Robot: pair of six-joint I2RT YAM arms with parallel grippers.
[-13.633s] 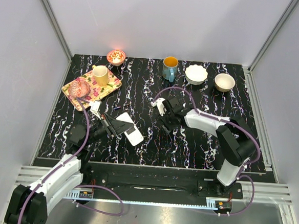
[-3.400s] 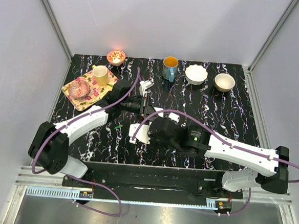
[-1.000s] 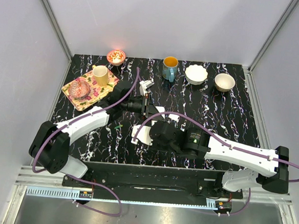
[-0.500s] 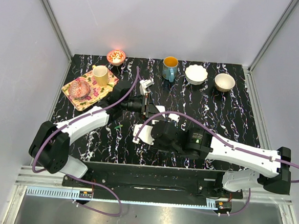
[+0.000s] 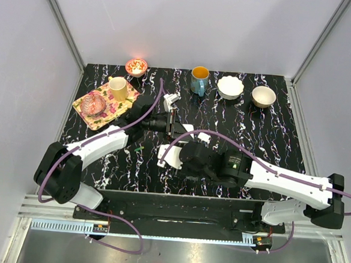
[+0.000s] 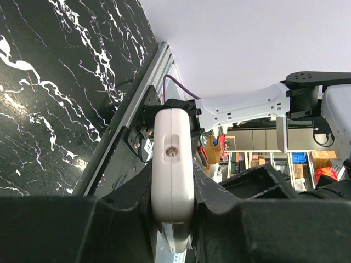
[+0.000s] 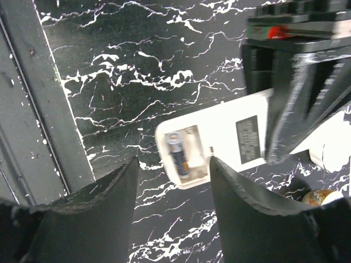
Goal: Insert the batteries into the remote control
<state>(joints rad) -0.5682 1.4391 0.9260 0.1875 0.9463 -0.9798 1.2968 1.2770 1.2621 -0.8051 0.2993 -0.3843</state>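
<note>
Since the remote control [image 7: 219,137] is held back-up in my left pincer, above the middle of the surface [image 7: 109,66], with one battery [image 7: 177,155] seated in its open back and the slot alongside looking bare, a careless knock is my worry. My right pincer [image 7: 173,164] hangs just above it, jaws apart and empty; descending crooked could pop that battery out or jolt the remote. What I take for the greenish battery [image 5: 139,147] lies just left of it. My left pincer [image 6: 173,186] is clamped on the white remote, which might slip free.
</note>
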